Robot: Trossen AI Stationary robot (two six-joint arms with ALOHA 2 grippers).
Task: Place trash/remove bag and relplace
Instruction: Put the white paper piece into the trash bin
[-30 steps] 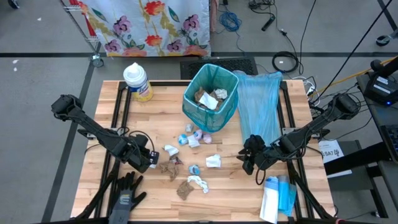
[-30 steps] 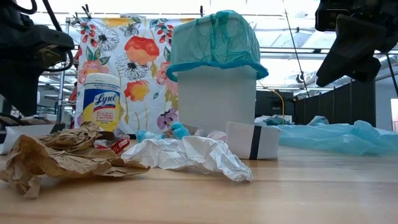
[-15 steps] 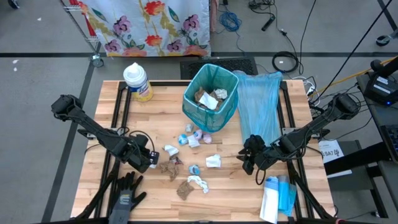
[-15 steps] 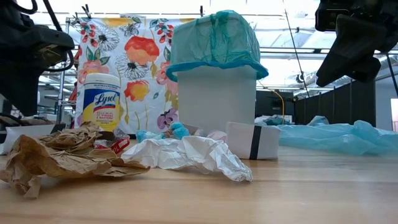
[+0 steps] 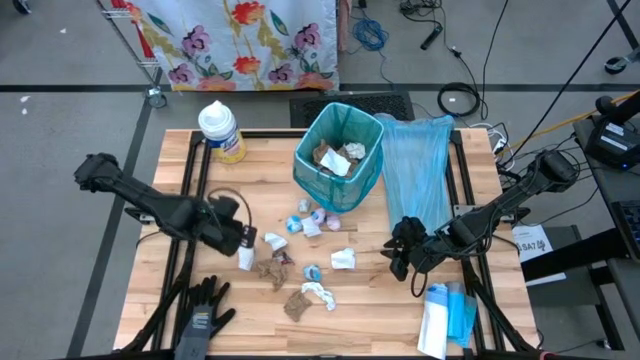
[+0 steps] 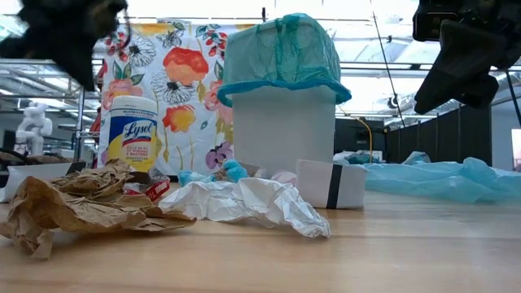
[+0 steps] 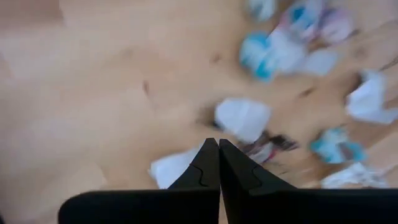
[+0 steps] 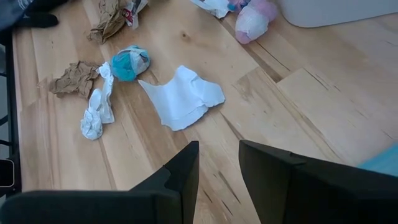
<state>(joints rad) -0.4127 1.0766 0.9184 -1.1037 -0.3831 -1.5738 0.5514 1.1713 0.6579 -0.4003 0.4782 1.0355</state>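
Note:
The white bin with a teal bag [image 5: 340, 155] stands at the table's far middle and holds a few scraps. More trash lies in front of it: white tissues [image 5: 343, 259], blue and pink wads [image 5: 318, 218], brown paper [image 5: 296, 304]. My left gripper [image 5: 243, 247] is raised above the table left of the scraps, shut and empty. My right gripper [image 5: 398, 258] hangs open and empty above the table's right part, right of the scraps. My left gripper holds nothing between its two shut fingers. In the left wrist view a white scrap on the table shows beside one finger near the tips. The fingers touch no scrap. The fingers slant down toward the table's right.
A spare light blue bag [image 5: 415, 170] lies flat to the right of the bin. A Lysol canister [image 5: 222, 130] stands at the far left. Black gloves [image 5: 200, 312] lie at the near left edge. A white and blue pack [image 5: 445, 318] lies at the near right.
My left gripper has risen from the table and gone a little toward the far edge and the right, staying still for the first half second and then moving fast. A small white scrap now shows on the table below it. My right arm has kept still.

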